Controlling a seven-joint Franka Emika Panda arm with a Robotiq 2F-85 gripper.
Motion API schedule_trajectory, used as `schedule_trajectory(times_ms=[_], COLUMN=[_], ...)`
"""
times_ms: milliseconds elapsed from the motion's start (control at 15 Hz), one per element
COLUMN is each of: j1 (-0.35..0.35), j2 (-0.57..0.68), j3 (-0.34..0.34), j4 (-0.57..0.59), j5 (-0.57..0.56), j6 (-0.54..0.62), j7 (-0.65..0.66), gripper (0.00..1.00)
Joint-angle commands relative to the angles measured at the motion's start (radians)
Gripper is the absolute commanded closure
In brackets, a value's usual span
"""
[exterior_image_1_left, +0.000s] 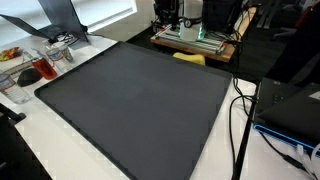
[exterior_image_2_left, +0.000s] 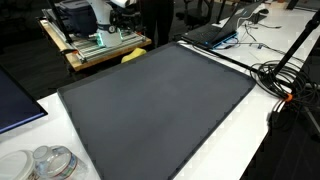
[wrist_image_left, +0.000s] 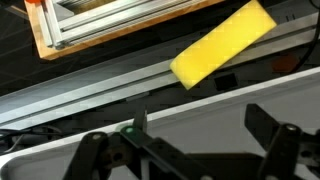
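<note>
Black fingers of the end effector (wrist_image_left: 180, 140) stand wide apart and empty above the desk (exterior_image_1_left: 225, 150), near the yellow sponge (wrist_image_left: 222, 42), which lies at the dark mat's (exterior_image_1_left: 140, 100) far edge, just beside a wooden frame (wrist_image_left: 100, 30)

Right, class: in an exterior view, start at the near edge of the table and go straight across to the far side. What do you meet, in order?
white table → black mat → yellow sponge by the mat's far edge → wooden platform
</note>
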Motion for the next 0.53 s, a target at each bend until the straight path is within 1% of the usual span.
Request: schedule_trajectory(times_ms=[0,67,133,200,400,467], j1=[-0.057,-0.096,-0.119,-0.127,-0.122,-0.124], j2=[-0.006,-0.007,-0.007,-0.008,-0.008,0.030], j3=[-0.021,-0.051,-0.069,-0.076,-0.070,-0.081], j4=[0.004,0.010,0.013,0.013,0.013,0.037], j5=[-0.024,-0.046,-0.055,-0.056,-0.057,-0.050], j6=[0.015,0.027,0.033,0.036,0.037,0.040], j7=[-0.033,-0.060,-0.079,-0.084,-0.084,-0.100], gripper=[0.00,0.00,0.00,0.00,0.00,0.00])
